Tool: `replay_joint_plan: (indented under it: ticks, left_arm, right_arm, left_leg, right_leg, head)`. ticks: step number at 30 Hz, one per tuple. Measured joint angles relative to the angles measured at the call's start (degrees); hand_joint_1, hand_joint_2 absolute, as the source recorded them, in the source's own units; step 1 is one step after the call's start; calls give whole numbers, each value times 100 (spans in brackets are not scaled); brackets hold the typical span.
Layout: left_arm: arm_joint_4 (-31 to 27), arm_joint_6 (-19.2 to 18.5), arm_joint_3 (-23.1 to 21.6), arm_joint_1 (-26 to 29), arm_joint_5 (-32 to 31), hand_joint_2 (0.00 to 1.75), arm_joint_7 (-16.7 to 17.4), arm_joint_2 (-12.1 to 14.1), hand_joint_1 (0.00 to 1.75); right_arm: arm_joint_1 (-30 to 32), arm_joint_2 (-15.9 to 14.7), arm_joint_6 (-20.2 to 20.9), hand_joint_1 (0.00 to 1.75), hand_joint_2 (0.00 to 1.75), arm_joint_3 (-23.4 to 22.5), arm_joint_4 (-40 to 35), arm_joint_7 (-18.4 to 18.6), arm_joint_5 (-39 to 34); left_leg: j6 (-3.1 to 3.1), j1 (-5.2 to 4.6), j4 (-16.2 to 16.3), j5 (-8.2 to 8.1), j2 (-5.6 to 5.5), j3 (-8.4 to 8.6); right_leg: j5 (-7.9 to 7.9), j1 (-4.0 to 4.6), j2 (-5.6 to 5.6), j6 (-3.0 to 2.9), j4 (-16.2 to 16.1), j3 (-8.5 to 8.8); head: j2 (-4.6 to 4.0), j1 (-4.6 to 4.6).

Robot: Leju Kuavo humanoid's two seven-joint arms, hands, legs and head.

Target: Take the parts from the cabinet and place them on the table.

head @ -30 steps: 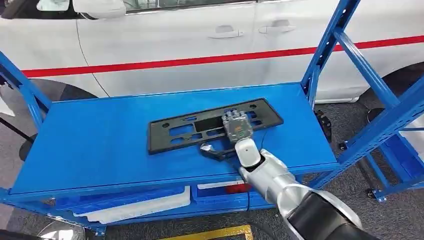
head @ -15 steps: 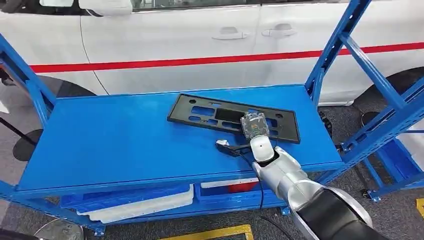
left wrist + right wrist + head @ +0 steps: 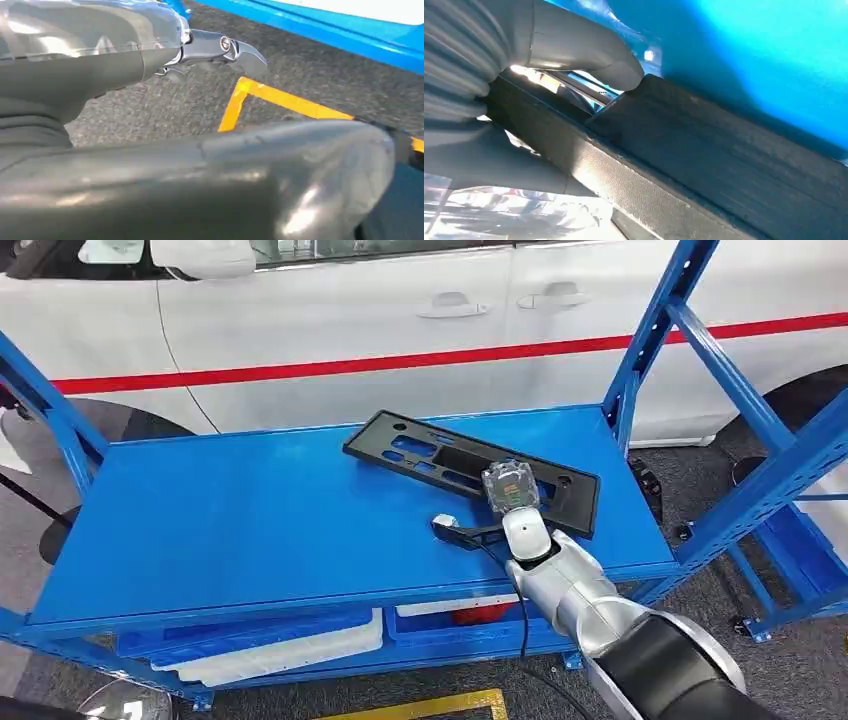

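Observation:
A long black plastic frame with cut-outs (image 3: 420,455) lies slantwise over the right half of the blue shelf top (image 3: 220,520). Its left end is tilted up off the shelf. My right hand (image 3: 508,492) grips the right end from the near side. In the right wrist view the grey thumb (image 3: 574,50) presses on the frame's edge (image 3: 704,150), with the other fingers under it. My left hand (image 3: 150,90) hangs over the grey floor, its fingers and thumb apart with nothing between them.
A white car with a red stripe (image 3: 400,330) stands right behind the shelf. Blue uprights and braces (image 3: 650,330) rise at the shelf's right end. Blue bins with white parts (image 3: 270,645) sit on the lower level. Yellow floor tape (image 3: 280,97) runs below.
The frame has swung clockwise and shifted right on the shelf, its left end moving toward the car. My right hand went right with it.

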Motion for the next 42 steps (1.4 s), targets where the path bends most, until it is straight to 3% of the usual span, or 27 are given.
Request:
replay_joint_plan:
  ticks: [2,3,4,6,8,9,11,12,13,14,15,17,18,20,22,23,25,27,28,29,30,33,35,36,39,40,42]
  left_arm:
    - [0,85,15,-6,2,175,-118,20,0]
    - [0,142,31,-10,2,175,-153,20,0]
    - [0,195,39,-20,2,175,-159,22,0]
    - [0,249,77,-17,0,175,-157,22,0]
    - [0,124,101,-26,2,175,-205,22,0]
    - [0,67,112,-35,2,175,-223,22,0]
    - [0,-16,118,-51,2,175,-238,24,0]
    - [0,-44,118,-53,2,175,-238,24,0]
    - [0,-48,118,-55,4,175,-238,24,0]
    - [0,-57,118,-62,4,175,-238,24,0]
    - [0,-59,118,-64,2,175,-240,24,0]
    - [0,-61,118,-56,2,175,-244,22,0]
    - [0,-61,118,-56,2,175,-245,20,0]
    - [0,-92,120,-64,2,175,-247,22,0]
    - [0,-247,122,-70,2,175,-247,24,0]
    - [0,-308,120,-87,2,175,-245,26,0]
    - [-2,-398,118,-110,0,175,-205,37,0]
    - [-2,-488,111,-169,0,175,-146,37,0]
    - [-2,-510,111,-170,2,175,-146,37,0]
    - [-2,-536,111,-158,2,175,-157,37,0]
    - [-2,-544,109,-137,2,175,-181,37,0]
    - [-2,-577,109,-131,2,175,-321,50,0]
    - [-2,-590,109,-149,2,175,-413,52,0]
    - [-2,-592,109,-147,2,175,-430,48,0]
    - [-2,-575,109,-128,0,175,-457,35,0]
    - [-2,-543,111,-133,2,175,-457,33,0]
    - [-2,-494,111,-135,2,175,-437,35,0]
  right_arm:
    - [-1,7,-83,169,175,-57,0,-61,0]
    - [0,13,-138,169,175,-92,0,-103,2]
    - [-4,13,-236,169,175,-136,0,-155,-7]
    - [5,37,-475,169,175,-267,-2,-423,-171]
    - [74,79,-800,169,175,-503,-68,-1158,-683]
    - [140,114,-953,169,175,-656,-156,-1733,-1051]
    - [309,199,-1161,169,175,-969,-499,-2942,-1855]
    - [392,223,-1200,169,175,-1105,-685,-3284,-2091]
    - [456,273,-1180,169,175,-1206,-841,-3368,-2209]
    - [510,308,-1141,169,175,-1283,-975,-3377,-2271]
    - [552,315,-1101,169,175,-1351,-1091,-3377,-2293]
    - [611,317,-1086,169,175,-1451,-1287,-3377,-2334]
    - [620,317,-1086,169,175,-1482,-1353,-3377,-2345]
    - [630,348,-1066,169,175,-1526,-1465,-3471,-2466]
    - [754,350,-626,169,175,-1626,-1693,-4344,-3321]
    - [882,317,-223,169,175,-1672,-2034,-4949,-4032]
    - [1238,278,899,169,175,-1674,-2856,-5906,-5867]
    - [1696,194,1940,169,175,-1672,-3796,-5993,-7325]
    - [1925,144,2297,169,175,-1672,-4272,-6000,-7847]
    - [2149,65,2613,169,175,-1672,-4756,-6004,-8294]
    - [2329,17,2928,169,175,-1670,-5202,-6004,-8690]
    - [2699,-4,4185,169,175,-1670,-6552,-6006,-9765]
    - [2856,2,5267,169,175,-1629,-7206,-5980,-10767]
    - [2941,15,5566,169,175,-1529,-7475,-5927,-11223]
    - [3020,48,5819,169,175,-1105,-8031,-5669,-12018]
    - [3016,46,5838,169,175,-971,-8157,-5624,-12102]
    - [3022,11,5926,169,175,-771,-8240,-5624,-12194]
  left_leg:
    - [-5,35,-996,500,4,483]
    - [1,46,-1322,489,1,626]
    - [72,7,-1380,483,-19,644]
    - [144,-8,-1354,489,-14,614]
    - [238,13,-1408,533,0,625]
    - [261,17,-1419,545,0,622]
    - [286,14,-1416,553,14,588]
    - [290,9,-1414,551,16,581]
    - [297,9,-1413,546,15,583]
    - [300,10,-1412,542,10,593]
    - [304,11,-1412,536,-7,608]
    - [279,11,-1410,514,-54,648]
    - [258,11,-1412,501,-61,653]
    - [185,-22,-1404,495,-60,617]
    - [113,-15,-1442,499,-53,648]
    - [69,-18,-1448,487,-51,670]
    - [45,5,-1116,230,-7,549]
    - [3,9,-119,-261,-8,83]
    - [-11,9,268,-381,-7,-112]
    - [-19,10,423,-368,-6,-198]
    - [-18,11,284,-221,-5,-142]
    - [48,12,-1126,558,-5,500]
    - [113,-26,-1365,434,-16,603]
    - [123,-33,-1349,436,-17,595]
    - [222,12,-1418,473,8,637]
    - [250,9,-1438,480,11,649]
    - [287,8,-1432,511,31,636]
  right_leg:
    - [-34,-12,9,43,51,2]
    - [-60,-1,18,81,87,-17]
    - [-75,30,42,113,144,-58]
    - [-42,25,57,164,116,-75]
    - [-62,5,70,230,129,-98]
    - [-177,-12,62,256,257,-145]
    - [-635,-28,62,295,1075,-535]
    - [-808,-34,62,307,1536,-757]
    - [-874,-38,60,316,1865,-916]
    - [-809,-46,59,320,1933,-960]
    - [-619,-52,59,312,1723,-871]
    - [-78,-47,58,249,705,-414]
    - [59,-32,51,201,252,-222]
    - [-1,13,56,167,153,-207]
    - [-6,38,82,124,147,-209]
    - [21,-4,87,77,81,-178]
    - [26,-23,70,10,32,-114]
    - [6,-1,39,-21,35,-99]
    - [-3,8,29,-30,41,-99]
    - [-12,14,27,-31,44,-97]
    - [-24,14,33,-33,52,-93]
    - [-98,11,89,11,125,-78]
    - [-120,50,116,59,182,-123]
    - [-114,44,110,76,175,-127]
    - [-182,24,119,149,220,-131]
    - [-331,23,102,180,411,-207]
    - [-833,-2,94,218,1293,-597]
  head:
    - [0,0]
    - [0,0]
    - [0,2]
    - [0,2]
    - [0,0]
    - [0,2]
    - [0,0]
    - [0,2]
    - [0,2]
    - [0,2]
    - [0,2]
    - [0,2]
    - [0,2]
    - [0,0]
    - [0,2]
    - [0,0]
    - [0,0]
    - [0,0]
    - [0,0]
    - [0,0]
    - [0,2]
    - [0,0]
    - [0,0]
    - [0,2]
    - [0,0]
    - [0,2]
    - [0,2]
